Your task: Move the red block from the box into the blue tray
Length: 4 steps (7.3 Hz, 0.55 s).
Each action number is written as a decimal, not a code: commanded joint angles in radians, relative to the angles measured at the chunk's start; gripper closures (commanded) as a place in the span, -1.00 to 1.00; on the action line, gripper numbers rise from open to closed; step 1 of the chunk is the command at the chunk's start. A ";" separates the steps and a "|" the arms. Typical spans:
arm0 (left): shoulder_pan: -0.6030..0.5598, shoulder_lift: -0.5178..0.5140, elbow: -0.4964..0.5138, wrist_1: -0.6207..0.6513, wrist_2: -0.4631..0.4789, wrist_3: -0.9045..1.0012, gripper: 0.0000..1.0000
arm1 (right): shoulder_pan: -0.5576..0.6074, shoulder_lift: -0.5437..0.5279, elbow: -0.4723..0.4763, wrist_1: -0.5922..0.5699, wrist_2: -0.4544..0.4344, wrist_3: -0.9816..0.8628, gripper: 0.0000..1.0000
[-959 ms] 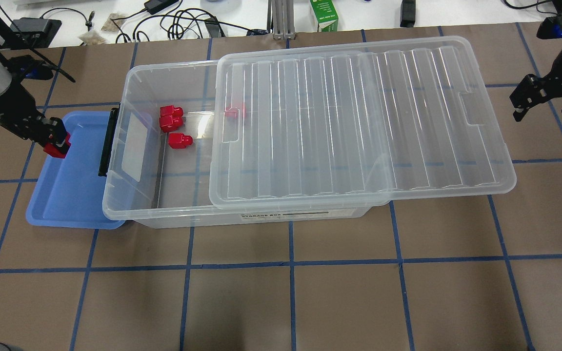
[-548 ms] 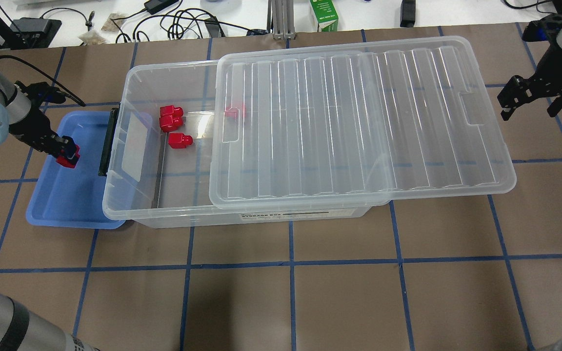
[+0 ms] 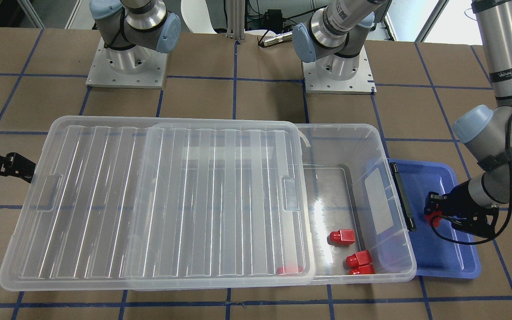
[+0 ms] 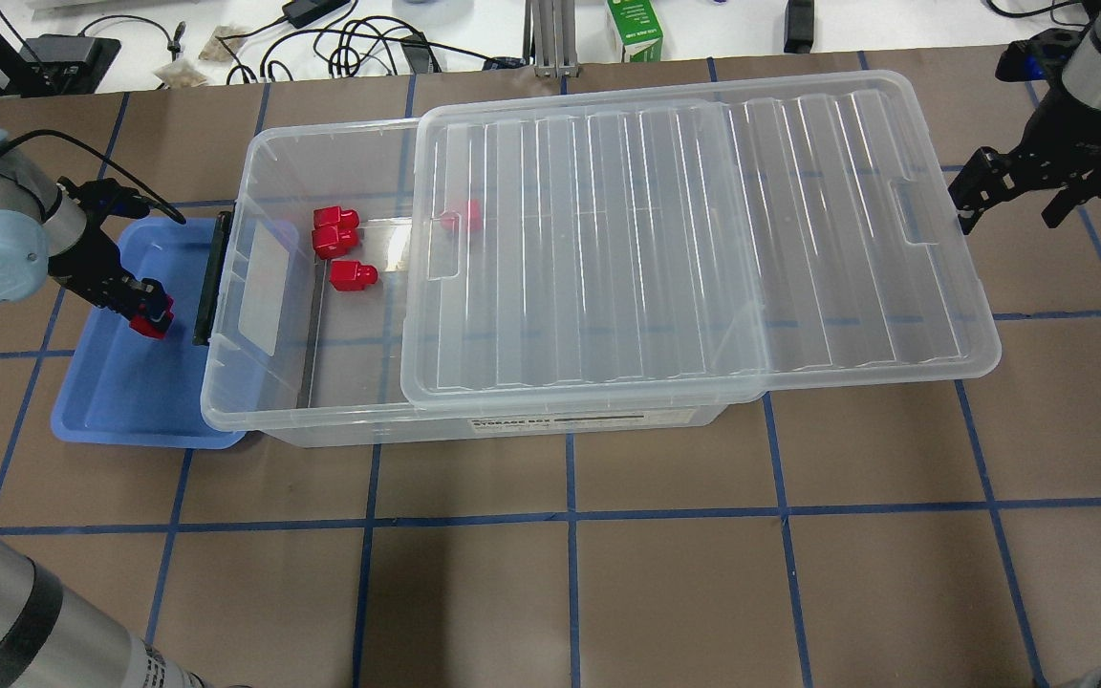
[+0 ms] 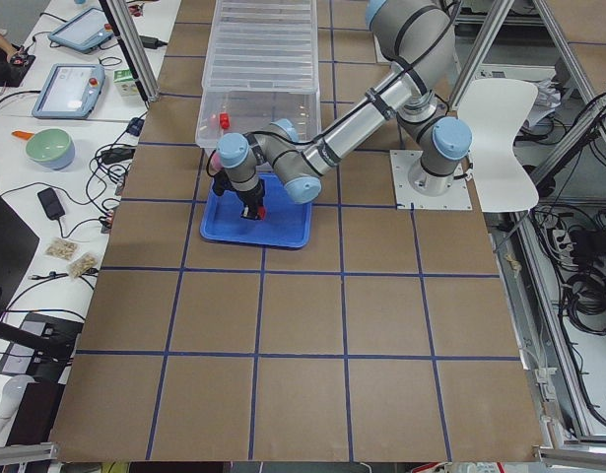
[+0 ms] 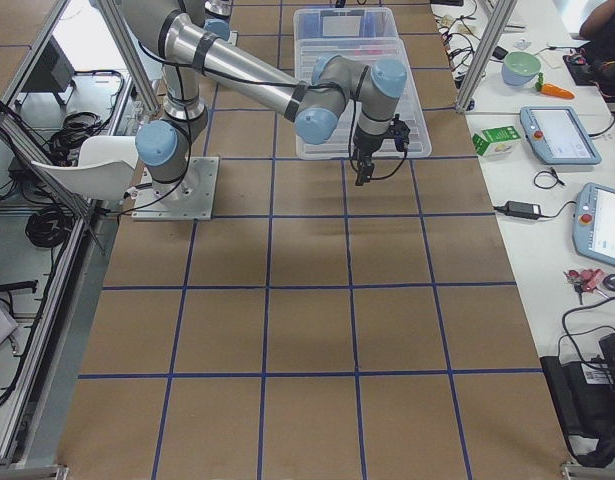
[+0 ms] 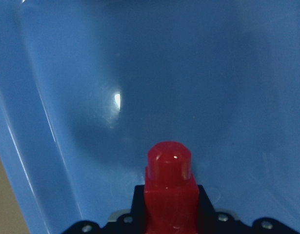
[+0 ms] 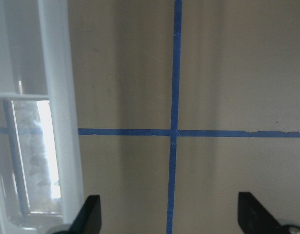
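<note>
brown table (image 4: 570, 592) bears the box (image 4: 359, 363), blue tray (image 4: 120, 392) at its left end. my left gripper (image 4: 149, 317) clamps the red block (image 7: 169, 185) over that tray; my right gripper (image 4: 1009, 205) gapes beside the lid (image 4: 703, 239).

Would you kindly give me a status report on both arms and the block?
Left gripper shut on red block, over blue tray. Right gripper open, beside lid. Nothing beneath block.

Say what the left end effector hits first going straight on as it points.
The floor of the blue tray. The left end effector points into it, and the stub of the red block it grips would likely touch first; the gap is unclear.
</note>
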 commanded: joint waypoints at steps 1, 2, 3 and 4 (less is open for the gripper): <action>0.003 0.002 0.003 0.010 0.003 0.006 -0.61 | 0.014 0.000 0.002 0.002 0.051 0.043 -1.00; -0.003 0.023 0.006 -0.003 0.006 0.002 -0.62 | 0.040 0.000 0.002 -0.001 0.049 0.068 -1.00; -0.012 0.045 0.007 -0.015 0.009 -0.003 -0.69 | 0.070 0.002 0.002 -0.003 0.049 0.109 -1.00; -0.013 0.071 0.018 -0.066 0.011 -0.004 -0.69 | 0.097 0.003 0.002 -0.003 0.049 0.155 -1.00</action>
